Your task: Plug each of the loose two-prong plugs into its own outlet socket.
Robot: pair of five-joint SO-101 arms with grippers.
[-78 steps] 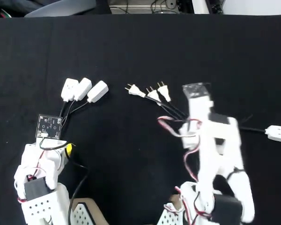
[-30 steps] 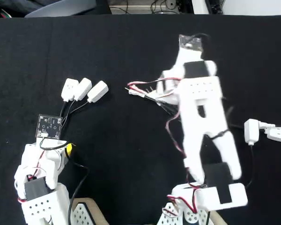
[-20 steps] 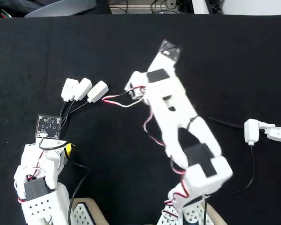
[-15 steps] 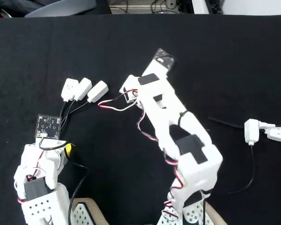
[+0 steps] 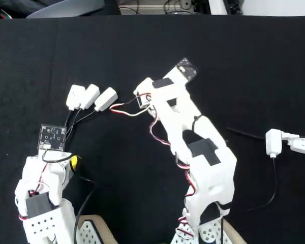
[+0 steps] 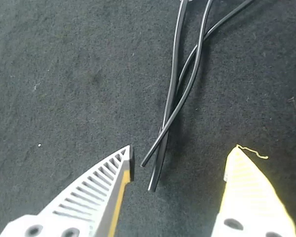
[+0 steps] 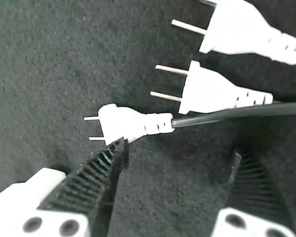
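Three white two-prong plugs lie side by side on the black mat: a small plug, a middle plug and a third plug. My right gripper stands open just above them, one black fingertip close to the small plug's body, touching nothing. In the high view the right arm covers the plugs. Three white outlet sockets lie in a fan to its left. My left gripper is open over the sockets' black cables, near the table's front left.
A white block and a white connector with a thin black cable lie at the right edge. The left arm's base stands at the front left. The black mat spreads bare at the back.
The right arm has swung from the right side leftward and out over the plugs, and now covers them. In the last half second it shifted slightly right. The left arm stayed still.
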